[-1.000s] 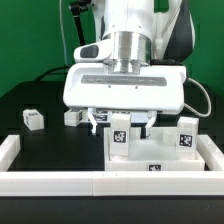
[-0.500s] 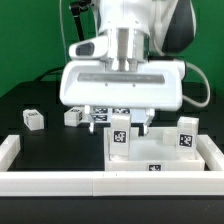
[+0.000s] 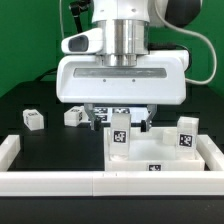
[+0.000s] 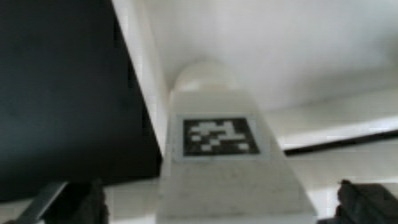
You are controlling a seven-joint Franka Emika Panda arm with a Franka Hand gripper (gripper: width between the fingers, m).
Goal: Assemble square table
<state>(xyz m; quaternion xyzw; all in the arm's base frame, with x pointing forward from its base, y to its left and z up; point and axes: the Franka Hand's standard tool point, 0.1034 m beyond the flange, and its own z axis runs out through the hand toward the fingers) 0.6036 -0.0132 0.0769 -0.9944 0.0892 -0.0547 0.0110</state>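
At the exterior view's left, a loose leg [image 3: 33, 118] is seen lying on the black table [image 3: 20, 100], at about nine o'clock from the gripper [image 3: 121, 119]. A second loose leg [image 3: 73, 116] lies nearer in, just beside the gripper's white body. In the middle, the gripper is held wide apart around the middle leg [image 3: 120, 137], which stands upright on the square tabletop [image 3: 160, 152]. In the wrist view the leg's tag is framed between the two fingertips [image 4: 54, 203], and no contact with either is seen. At three o'clock a right-hand leg [image 3: 185, 136] stands on the same slab, and the white rail [image 3: 100, 182] runs along at six o'clock. If the jaws were closed off-centre, the middle leg could be tipped or dragged out of its corner. A descent too deep could drive the fingertips into the slab. Whether the leg is seated in a socket cannot be told. The slab's far right corner is hidden behind the right-hand leg, and the wrist view is blurred, with the fingertips cut off at its edge.
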